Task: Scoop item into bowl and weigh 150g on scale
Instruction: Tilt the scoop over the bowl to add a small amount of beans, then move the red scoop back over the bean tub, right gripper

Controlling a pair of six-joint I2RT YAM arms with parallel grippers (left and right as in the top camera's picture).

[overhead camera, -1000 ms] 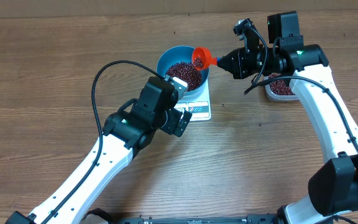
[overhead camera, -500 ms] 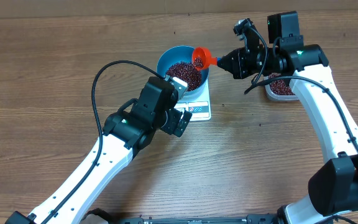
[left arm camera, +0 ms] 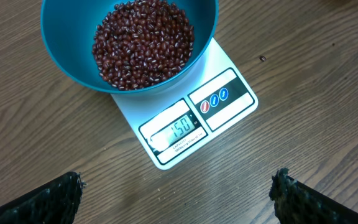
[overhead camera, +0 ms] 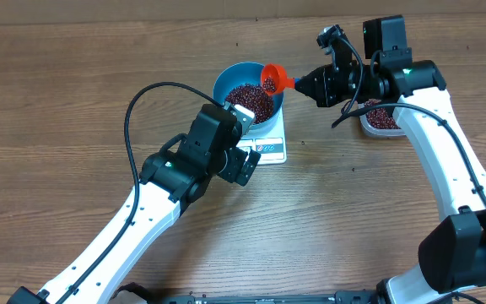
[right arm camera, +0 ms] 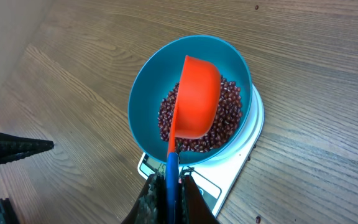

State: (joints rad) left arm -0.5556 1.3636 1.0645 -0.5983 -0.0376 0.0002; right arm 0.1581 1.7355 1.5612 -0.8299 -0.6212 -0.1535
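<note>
Beans (left arm camera: 143, 43) heaped in blue bowl (left arm camera: 61, 56), bowl sits on white scale (left arm camera: 185, 130) on wood surface (overhead camera: 74, 84); display reads 150. Right claw (right arm camera: 168, 186) clamped tight on blue handle of orange scoop (right arm camera: 197, 99), scoop held above the bowl, tilted. Left claw (left arm camera: 176, 193) spread wide, empty, hovering just beside scale. Tub (overhead camera: 381, 118) with more beans behind right arm.
</note>
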